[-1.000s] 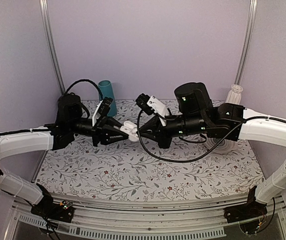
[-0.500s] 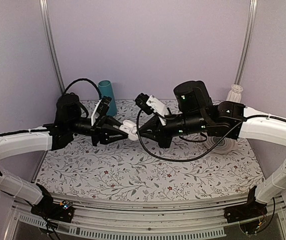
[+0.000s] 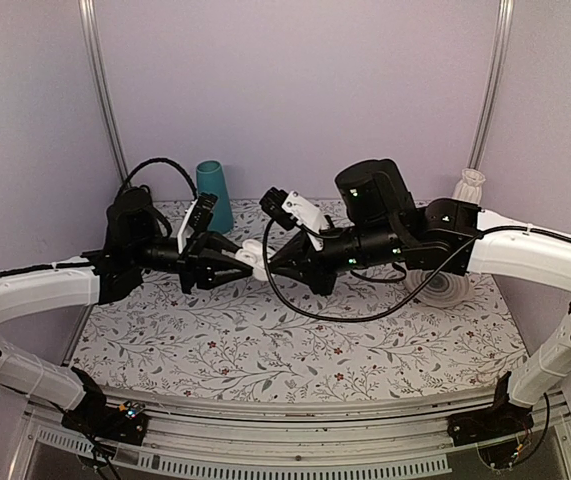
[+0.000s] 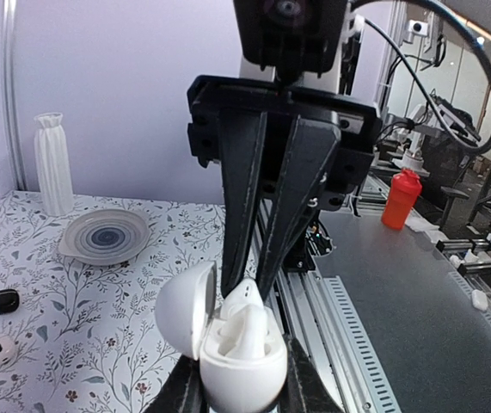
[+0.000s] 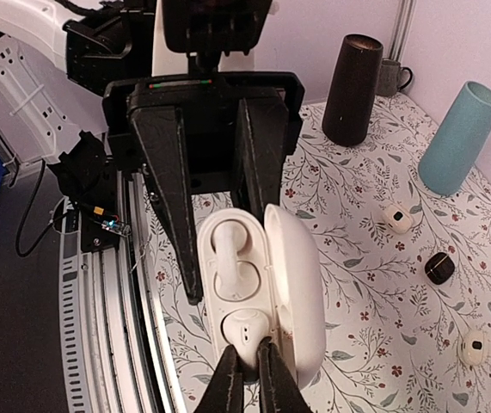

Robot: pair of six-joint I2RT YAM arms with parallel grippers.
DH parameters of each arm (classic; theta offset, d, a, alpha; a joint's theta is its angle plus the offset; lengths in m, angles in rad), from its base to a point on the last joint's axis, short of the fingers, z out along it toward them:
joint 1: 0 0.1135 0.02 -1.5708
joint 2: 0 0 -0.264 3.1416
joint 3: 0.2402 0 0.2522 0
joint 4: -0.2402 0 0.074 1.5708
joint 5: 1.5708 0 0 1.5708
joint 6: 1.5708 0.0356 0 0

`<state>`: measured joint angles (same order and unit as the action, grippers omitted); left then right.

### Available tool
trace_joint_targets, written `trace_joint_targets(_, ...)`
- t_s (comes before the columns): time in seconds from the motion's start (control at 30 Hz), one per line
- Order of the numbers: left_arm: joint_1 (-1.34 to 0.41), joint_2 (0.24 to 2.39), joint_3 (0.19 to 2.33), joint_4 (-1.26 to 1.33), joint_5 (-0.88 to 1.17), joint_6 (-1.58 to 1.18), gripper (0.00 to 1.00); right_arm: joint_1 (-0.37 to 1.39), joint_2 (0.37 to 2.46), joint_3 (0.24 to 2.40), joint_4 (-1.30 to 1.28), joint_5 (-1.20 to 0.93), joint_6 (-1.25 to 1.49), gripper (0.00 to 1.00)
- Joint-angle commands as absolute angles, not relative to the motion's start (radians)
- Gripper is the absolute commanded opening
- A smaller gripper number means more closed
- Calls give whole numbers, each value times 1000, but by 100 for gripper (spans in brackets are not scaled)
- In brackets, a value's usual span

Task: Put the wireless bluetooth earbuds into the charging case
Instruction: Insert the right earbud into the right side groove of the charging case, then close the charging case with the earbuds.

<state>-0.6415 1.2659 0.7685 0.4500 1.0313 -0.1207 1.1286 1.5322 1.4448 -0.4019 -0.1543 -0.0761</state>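
Left gripper (image 3: 241,262) is clamped on the charging case (image 4: 245,379), held in the air above the table (image 3: 265,340), about mid-span between the two arms. The lid (image 5: 301,284) is swung fully open to one side, and the cavity faces the right wrist camera. The case's long axis runs along the line between the grippers, so its two sockets sit one behind the other as seen from the right arm. The far earbud (image 5: 228,258) looks seated. The near earbud (image 5: 245,325) sits in or at the socket closest to the right gripper (image 5: 249,350), whose jaws are almost together with the tips right on that bud. I can't tell if they're pinching it or only touching it. The right arm is the nearer one and comes in at a slant from above. My read is the next move is a straight push or release along that axis, and the risk is tipping the bud against the socket edge.
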Motion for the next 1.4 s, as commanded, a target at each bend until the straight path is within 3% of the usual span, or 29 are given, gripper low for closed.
trace_joint_targets(0.0, -653, 1239, 766, 537, 1011, -116, 0, 1144, 1571, 1465, -437, -147, -75, 10)
trace_joint_targets(0.27, -652, 1239, 750, 541, 988, -113, 0, 1146, 1544, 1455, -437, -124, -65, 23)
trace_joint_targets(0.6, -647, 1243, 732, 552, 966, -111, 0, 1145, 1515, 1453, -430, -115, -49, 27)
trace_joint_targets(0.93, -643, 1227, 709, 608, 917, -117, 0, 1091, 1426, 1398, -354, -169, 74, 41)
trace_joint_targets(1.03, -643, 1213, 680, 678, 875, -129, 0, 1057, 1395, 1356, -285, -216, 162, 48)
trace_joint_targets(1.17, -644, 1202, 661, 760, 827, -138, 0, 988, 1359, 1255, -93, -308, 337, 72)
trace_joint_targets(1.37, -646, 1195, 665, 841, 751, -130, 0, 958, 1395, 1219, 87, -401, 564, 83)
